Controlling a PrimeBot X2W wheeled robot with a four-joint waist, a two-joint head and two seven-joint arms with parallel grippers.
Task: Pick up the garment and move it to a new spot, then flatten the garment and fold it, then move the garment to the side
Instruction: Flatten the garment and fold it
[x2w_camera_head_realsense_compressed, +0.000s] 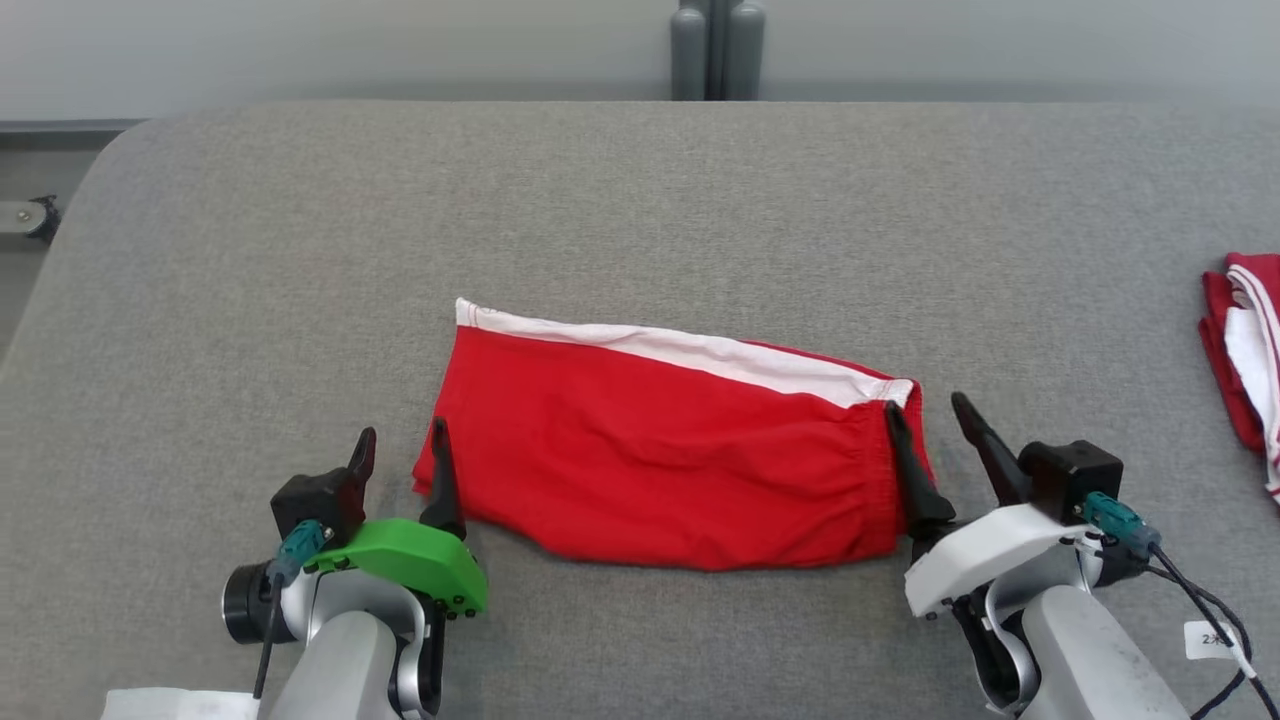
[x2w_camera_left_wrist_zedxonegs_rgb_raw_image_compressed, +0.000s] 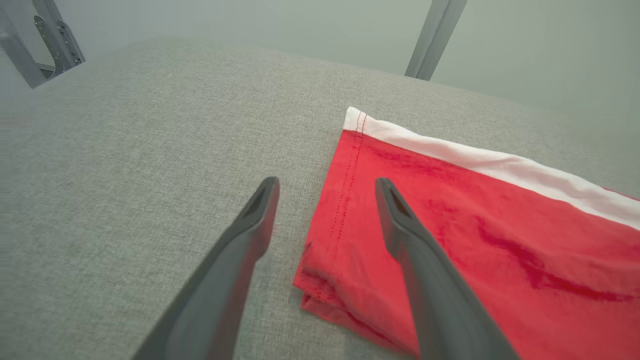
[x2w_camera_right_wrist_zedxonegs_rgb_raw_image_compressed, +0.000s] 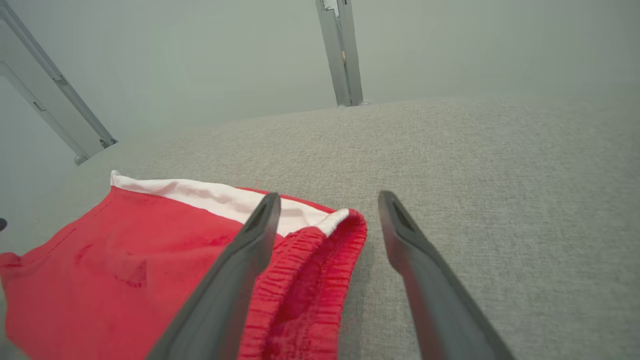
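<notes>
The garment (x2w_camera_head_realsense_compressed: 660, 450) is a pair of red shorts with a white stripe along its far edge, folded flat at the middle of the grey table (x2w_camera_head_realsense_compressed: 640, 200). At its left end my left gripper (x2w_camera_head_realsense_compressed: 402, 458) stands open, its inner finger over the hemmed edge (x2w_camera_left_wrist_zedxonegs_rgb_raw_image_compressed: 345, 200) and the outer finger over bare table. My right gripper (x2w_camera_head_realsense_compressed: 925, 430) is open at the right end, straddling the gathered waistband (x2w_camera_right_wrist_zedxonegs_rgb_raw_image_compressed: 320, 270). Neither holds the cloth. The left wrist view shows the garment (x2w_camera_left_wrist_zedxonegs_rgb_raw_image_compressed: 475, 235) lying in stacked layers at the near corner.
A second red and white garment (x2w_camera_head_realsense_compressed: 1245, 360) lies folded at the table's right edge. Grey metal posts (x2w_camera_head_realsense_compressed: 715, 50) stand behind the table's far edge. A frame bracket (x2w_camera_head_realsense_compressed: 30, 215) sits off the rounded left corner. The grey surface extends far beyond the shorts.
</notes>
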